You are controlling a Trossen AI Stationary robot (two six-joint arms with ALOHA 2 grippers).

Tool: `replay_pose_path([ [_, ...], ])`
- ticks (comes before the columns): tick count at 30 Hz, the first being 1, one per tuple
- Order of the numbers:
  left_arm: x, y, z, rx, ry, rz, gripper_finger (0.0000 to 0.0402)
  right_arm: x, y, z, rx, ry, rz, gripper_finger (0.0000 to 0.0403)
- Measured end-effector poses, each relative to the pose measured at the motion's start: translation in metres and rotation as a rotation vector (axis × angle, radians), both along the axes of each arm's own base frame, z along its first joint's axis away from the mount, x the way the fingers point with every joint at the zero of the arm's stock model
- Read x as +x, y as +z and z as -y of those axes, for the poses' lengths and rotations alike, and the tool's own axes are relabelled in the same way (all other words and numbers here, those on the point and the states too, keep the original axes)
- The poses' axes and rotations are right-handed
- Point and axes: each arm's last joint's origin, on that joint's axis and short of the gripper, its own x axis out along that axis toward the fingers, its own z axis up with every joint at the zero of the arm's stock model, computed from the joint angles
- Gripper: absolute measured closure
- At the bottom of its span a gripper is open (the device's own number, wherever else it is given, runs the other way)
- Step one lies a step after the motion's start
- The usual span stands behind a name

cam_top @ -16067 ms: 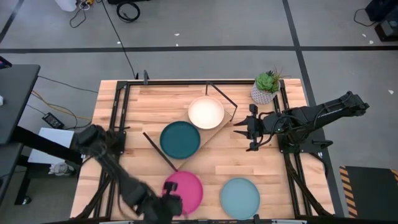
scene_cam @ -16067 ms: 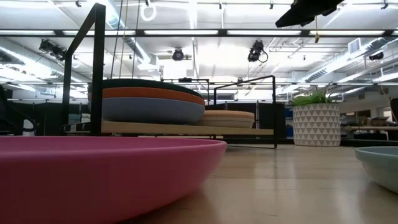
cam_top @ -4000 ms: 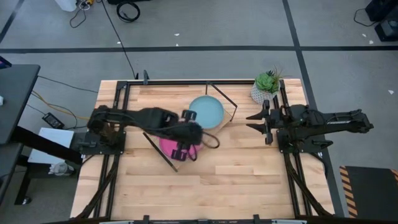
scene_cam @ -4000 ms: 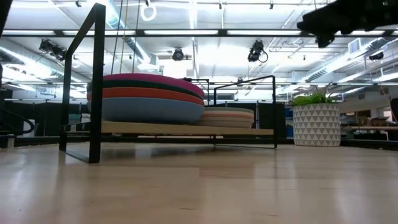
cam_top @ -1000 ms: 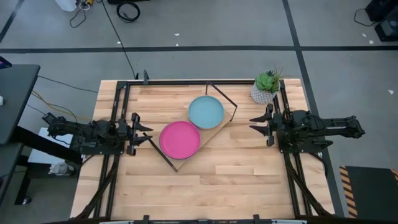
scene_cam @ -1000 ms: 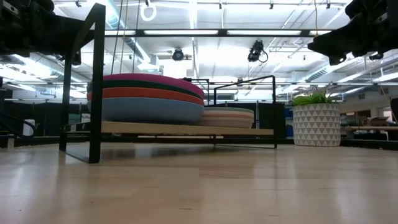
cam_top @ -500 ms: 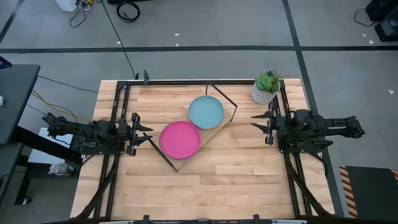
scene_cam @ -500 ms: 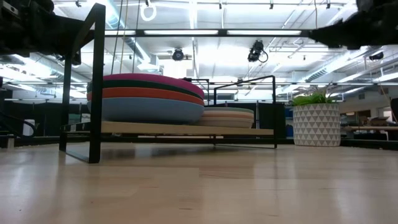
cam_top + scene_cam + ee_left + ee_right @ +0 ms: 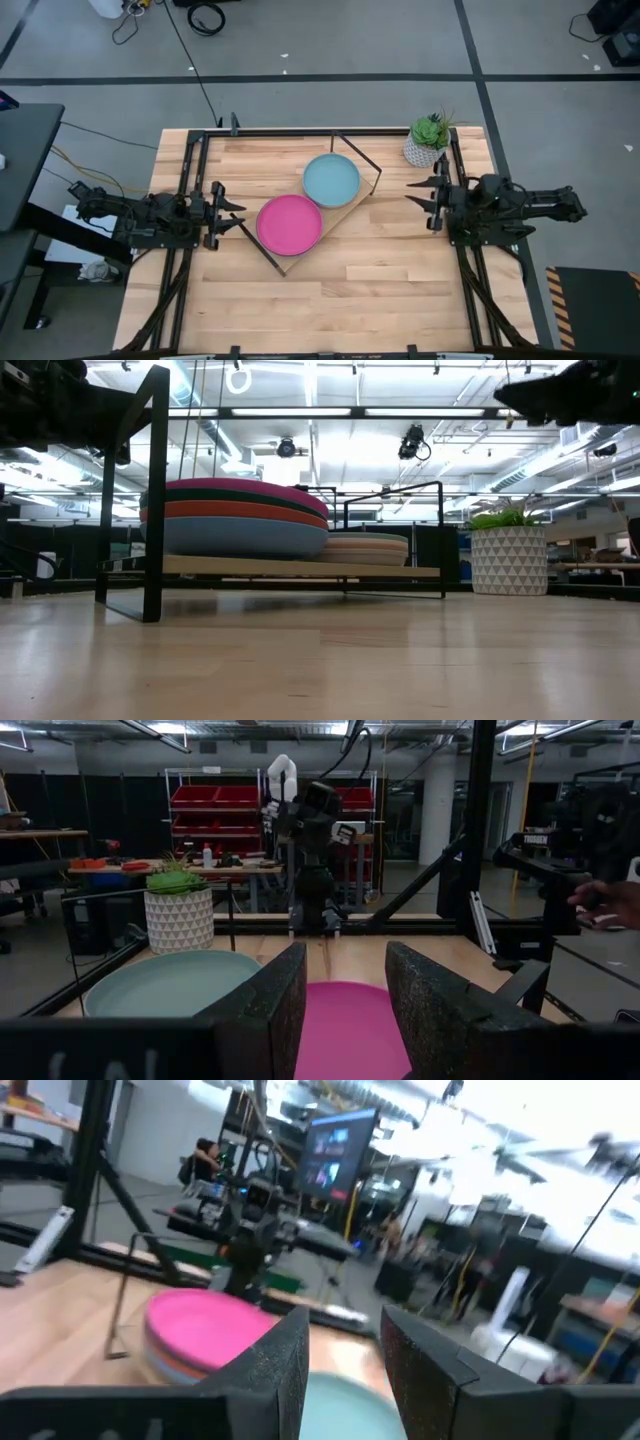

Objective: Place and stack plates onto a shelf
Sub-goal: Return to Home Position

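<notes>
Light wooden table (image 9: 300, 300) with black rails along its left and right edges, on a grey floor crossed by dark tape lines. Cables lay on the floor (image 9: 205, 18) beyond the far edge. A potted plant (image 9: 428, 140) in a white patterned pot stood at the far right corner. From table height, the room behind showed rows of ceiling strip lights.

The shelf (image 9: 347, 212) sat diagonally near the table's middle – pale board, thin black frame ends. Two stacks of plates rested on it, side by side. From above only the tops showed: a magenta plate (image 9: 290, 224) on the nearer-left stack and a light blue plate (image 9: 331, 180) on the farther-right one. From table height the magenta-topped stack (image 9: 235, 518) read magenta, dark teal, orange, then blue-grey at the bottom. The other stack (image 9: 365, 548) sat lower and farther back, with tan and cream bands visible.

Left gripper (image 9: 222, 212) was at the table's left edge, arm raised above the table across the rail and pointing toward the shelf, fingers apart and empty. Right gripper (image 9: 427, 200) was at the right edge just beside the plant, arm folded back – fingers likewise spread, holding nothing. Only the right one was well apart from the shelf.
</notes>
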Motion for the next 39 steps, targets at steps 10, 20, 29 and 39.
replay_pose_path([
  [10, 0.0, 0.0, 0.0, 0.001, 0.0, -0.003, 0.0256, 0.011, -0.061, 0.0, 0.291, -0.001, -0.172, 0.027],
  [20, 0.0, 0.0, 0.0, 0.001, 0.0, -0.004, 0.0256, 0.012, -0.065, -0.002, 0.359, 0.06, -0.241, 0.027],
  [29, 0.0, 0.0, 0.0, 0.001, 0.0, -0.004, 0.0256, 0.012, -0.065, -0.001, 0.358, 0.057, -0.241, 0.027],
  [39, 0.0, -0.001, 0.0, 0.001, 0.0, -0.005, 0.0256, 0.012, -0.065, -0.001, 0.358, 0.056, -0.241, 0.027],
])
